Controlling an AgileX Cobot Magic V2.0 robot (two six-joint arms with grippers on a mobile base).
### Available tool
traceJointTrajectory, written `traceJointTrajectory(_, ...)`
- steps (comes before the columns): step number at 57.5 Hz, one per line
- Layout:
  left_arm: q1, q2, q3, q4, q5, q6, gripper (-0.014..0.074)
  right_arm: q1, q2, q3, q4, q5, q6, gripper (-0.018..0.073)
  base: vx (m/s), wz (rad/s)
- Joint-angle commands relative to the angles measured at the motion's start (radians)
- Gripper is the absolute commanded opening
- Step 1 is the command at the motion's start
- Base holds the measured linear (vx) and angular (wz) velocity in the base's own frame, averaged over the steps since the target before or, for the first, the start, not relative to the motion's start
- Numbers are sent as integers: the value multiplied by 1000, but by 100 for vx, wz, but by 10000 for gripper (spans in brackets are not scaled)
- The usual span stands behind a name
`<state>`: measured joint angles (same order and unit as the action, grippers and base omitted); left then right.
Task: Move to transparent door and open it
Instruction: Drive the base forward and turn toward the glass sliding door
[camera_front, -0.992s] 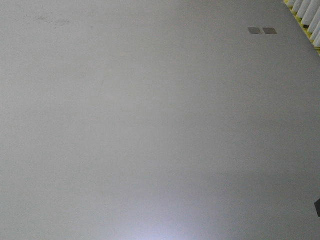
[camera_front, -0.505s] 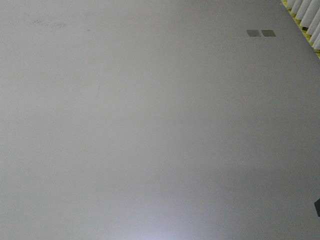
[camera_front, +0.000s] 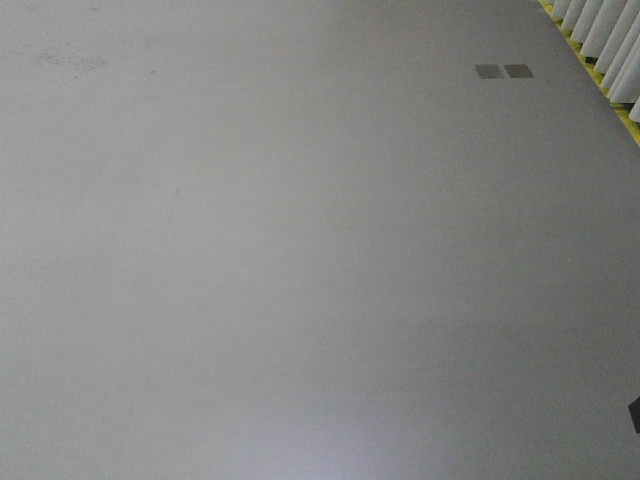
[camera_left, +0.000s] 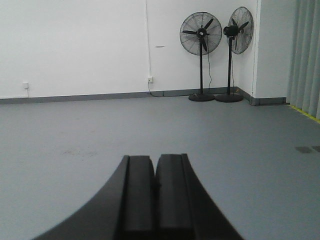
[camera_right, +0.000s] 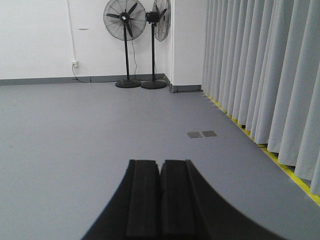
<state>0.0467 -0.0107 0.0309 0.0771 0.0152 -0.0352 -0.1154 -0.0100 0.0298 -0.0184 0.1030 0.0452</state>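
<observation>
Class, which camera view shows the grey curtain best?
The right wrist view: the curtain fills its right side, folds reaching the yellow floor line. The left wrist view catches a strip at its right edge; the front view only hems, top right.

No text or labels can be read anywhere.

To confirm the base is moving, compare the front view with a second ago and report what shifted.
The two dark floor plates slid left and slightly down in the front view, the floor smudges too, and more of the curtain shows at top right, which suggests the camera turned right. The dark shape at the right edge stayed put.
</observation>
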Motion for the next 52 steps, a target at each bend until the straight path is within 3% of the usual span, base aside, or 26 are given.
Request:
traceJointTrajectory(1, 1, -5, 15, -4, -79, -6, -6, -4, -15, 5, -9, -78, 0, -6, 20, -4)
traceJointTrajectory(52, 1, -5, 15, -4, -79, -6, -6, -4, -15, 5, -9, -78, 0, -6, 28, 7)
